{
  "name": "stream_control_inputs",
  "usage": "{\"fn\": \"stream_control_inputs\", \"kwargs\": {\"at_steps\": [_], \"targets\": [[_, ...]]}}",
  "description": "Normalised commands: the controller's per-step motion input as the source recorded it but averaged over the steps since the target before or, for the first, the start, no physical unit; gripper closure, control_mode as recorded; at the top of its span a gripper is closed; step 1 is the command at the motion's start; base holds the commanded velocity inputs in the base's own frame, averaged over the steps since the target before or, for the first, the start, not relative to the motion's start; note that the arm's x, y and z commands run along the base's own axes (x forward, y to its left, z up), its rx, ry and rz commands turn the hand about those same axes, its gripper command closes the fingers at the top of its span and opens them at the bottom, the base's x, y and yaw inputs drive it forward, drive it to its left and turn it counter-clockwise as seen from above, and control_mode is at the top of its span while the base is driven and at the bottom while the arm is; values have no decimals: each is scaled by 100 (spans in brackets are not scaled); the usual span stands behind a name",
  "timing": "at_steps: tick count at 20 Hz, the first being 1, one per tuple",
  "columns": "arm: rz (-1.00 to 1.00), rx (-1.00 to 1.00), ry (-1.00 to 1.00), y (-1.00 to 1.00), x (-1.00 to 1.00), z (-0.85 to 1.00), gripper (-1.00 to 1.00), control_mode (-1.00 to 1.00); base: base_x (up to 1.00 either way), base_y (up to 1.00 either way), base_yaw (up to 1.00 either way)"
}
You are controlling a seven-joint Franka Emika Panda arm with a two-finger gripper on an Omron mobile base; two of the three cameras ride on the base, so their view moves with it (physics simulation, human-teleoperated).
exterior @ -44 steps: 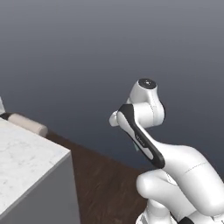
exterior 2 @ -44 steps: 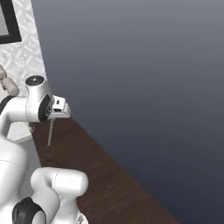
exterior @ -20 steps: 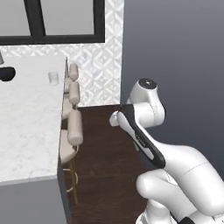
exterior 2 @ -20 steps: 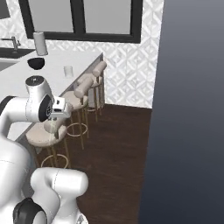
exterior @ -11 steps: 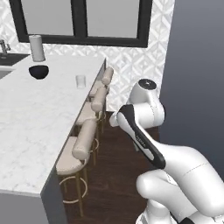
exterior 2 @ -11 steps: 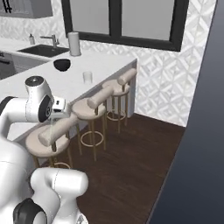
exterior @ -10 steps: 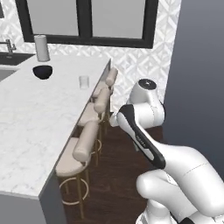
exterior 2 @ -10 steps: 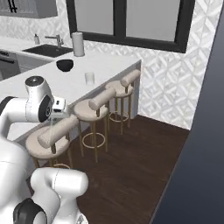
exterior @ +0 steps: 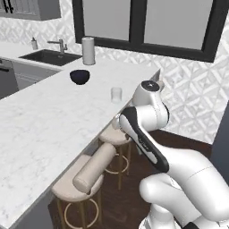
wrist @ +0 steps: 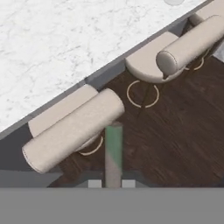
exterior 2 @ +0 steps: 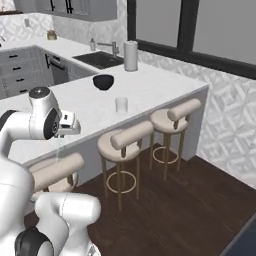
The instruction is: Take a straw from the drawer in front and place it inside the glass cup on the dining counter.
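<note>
the left base view looks from behind the arm's left, forward and down along the dining counter (exterior: 40, 129) toward the dark windows (exterior: 147, 22). the right base view looks from behind its right, further off, taking the same dining counter (exterior 2: 150, 95) and its stools (exterior 2: 122, 142) from the side. both share the glass cup (exterior: 116, 94), bowl (exterior: 79, 76) and sink (exterior: 49, 56). the hand view looks steeply down, close over the counter edge, stools (wrist: 74, 129) and dark floor (wrist: 175, 140).

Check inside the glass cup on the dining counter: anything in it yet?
The glass cup looks empty, standing on the dining counter. The straw hangs from the shut end effector over the stools.
</note>
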Motion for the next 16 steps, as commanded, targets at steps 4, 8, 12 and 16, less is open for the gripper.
{"fn": "stream_control_inputs", "kwargs": {"at_steps": [4,8,12,16], "targets": [[0,0,0,0,0,0,100,100,72,-70,54],[0,0,0,0,0,0,100,100,56,-78,52],[0,0,0,0,0,0,100,100,40,-88,49],[0,0,0,0,0,0,100,100,28,-93,49]]}}
